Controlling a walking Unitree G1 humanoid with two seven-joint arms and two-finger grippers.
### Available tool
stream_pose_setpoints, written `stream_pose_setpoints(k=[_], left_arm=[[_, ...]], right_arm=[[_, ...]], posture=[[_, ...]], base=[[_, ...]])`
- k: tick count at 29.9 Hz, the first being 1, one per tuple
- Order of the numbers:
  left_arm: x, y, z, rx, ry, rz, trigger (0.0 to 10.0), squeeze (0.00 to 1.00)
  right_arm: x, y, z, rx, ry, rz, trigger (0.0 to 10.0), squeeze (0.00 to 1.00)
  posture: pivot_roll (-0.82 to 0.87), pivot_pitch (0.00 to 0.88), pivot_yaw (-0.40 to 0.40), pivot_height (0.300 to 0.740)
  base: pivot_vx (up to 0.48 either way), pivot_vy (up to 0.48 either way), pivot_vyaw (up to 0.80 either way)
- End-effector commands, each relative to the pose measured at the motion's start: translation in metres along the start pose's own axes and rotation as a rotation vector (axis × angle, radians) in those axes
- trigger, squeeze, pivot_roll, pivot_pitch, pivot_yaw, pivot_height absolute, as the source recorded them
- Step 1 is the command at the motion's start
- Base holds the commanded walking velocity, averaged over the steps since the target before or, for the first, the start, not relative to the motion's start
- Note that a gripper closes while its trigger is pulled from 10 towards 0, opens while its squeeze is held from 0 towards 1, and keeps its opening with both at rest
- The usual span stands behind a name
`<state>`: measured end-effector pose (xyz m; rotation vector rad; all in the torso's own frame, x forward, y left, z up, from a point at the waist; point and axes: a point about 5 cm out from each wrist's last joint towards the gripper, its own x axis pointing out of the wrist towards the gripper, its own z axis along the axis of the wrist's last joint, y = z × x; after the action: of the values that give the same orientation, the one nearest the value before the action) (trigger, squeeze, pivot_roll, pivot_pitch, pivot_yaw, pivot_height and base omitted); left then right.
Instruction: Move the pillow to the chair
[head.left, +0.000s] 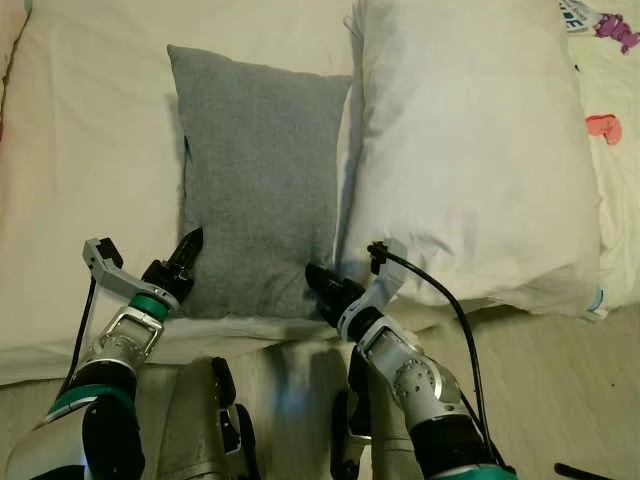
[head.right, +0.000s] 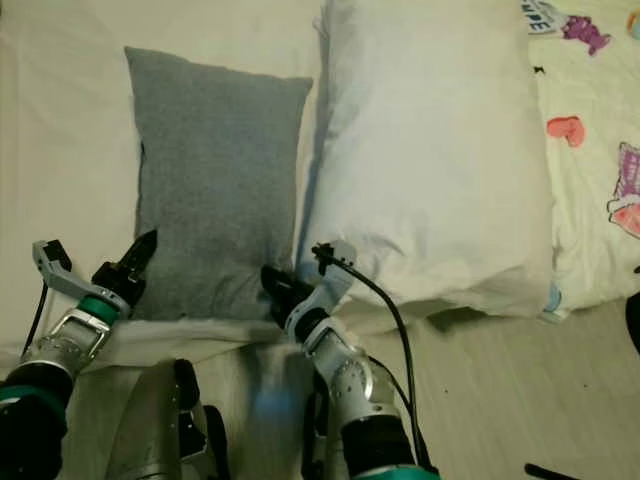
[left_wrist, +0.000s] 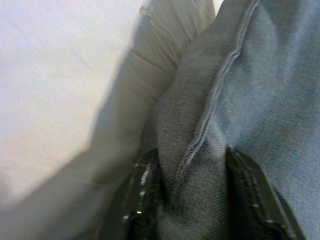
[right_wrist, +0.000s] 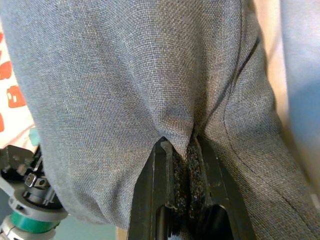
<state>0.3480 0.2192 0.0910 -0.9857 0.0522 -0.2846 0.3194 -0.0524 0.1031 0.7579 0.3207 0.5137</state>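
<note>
The bed (head.left: 80, 150), spread with a pale sheet, is seen carrying two cushions along its near edge. A big white pillow (head.left: 470, 150) is laid toward the bed's right side, its edge touching the task's piece. The grey pillow (head.left: 260, 180) is set beside it, flat, rectangular, woven and piped at the seam. It is gripped at both near corners, apparently so that it can be lifted level. The left gripper (head.left: 183, 258) is clamped over the seamed left corner, cloth bunched between the fingers (left_wrist: 145, 200). The right gripper (head.left: 322, 288) is pinched tight on a fold of the right corner.
</note>
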Motion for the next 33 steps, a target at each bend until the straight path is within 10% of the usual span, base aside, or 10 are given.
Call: stream_pose_setpoints(k=[1, 17, 20, 33], left_arm=[[-0.009, 0.010, -0.022, -0.013, 0.086, 0.050, 0.0, 0.00], [0.003, -0.003, -0.022, 0.115, 0.034, 0.041, 0.0, 0.00], [0.006, -0.014, -0.030, 0.274, 0.027, 0.051, 0.0, 0.00], [0.006, -0.048, -0.033, 0.468, -0.050, -0.006, 0.0, 0.00]], right_arm=[[0.011, 0.023, -0.039, 0.090, 0.129, 0.053, 0.0, 0.00], [0.008, 0.024, -0.019, 0.049, 0.084, 0.160, 0.0, 0.00], [0.010, 0.017, -0.003, 0.029, 0.036, 0.151, 0.0, 0.00], [-0.003, 0.018, 0.017, -0.060, 0.011, 0.208, 0.0, 0.00]], posture=[[-0.08, 0.319, 0.046, 0.590], [0.03, 0.219, 0.042, 0.590], [0.06, 0.144, 0.037, 0.590], [0.07, 0.061, 0.018, 0.590]], base=[[0.000, 0.000, 0.00], [0.000, 0.000, 0.00], [0.000, 0.000, 0.00], [0.000, 0.000, 0.00]])
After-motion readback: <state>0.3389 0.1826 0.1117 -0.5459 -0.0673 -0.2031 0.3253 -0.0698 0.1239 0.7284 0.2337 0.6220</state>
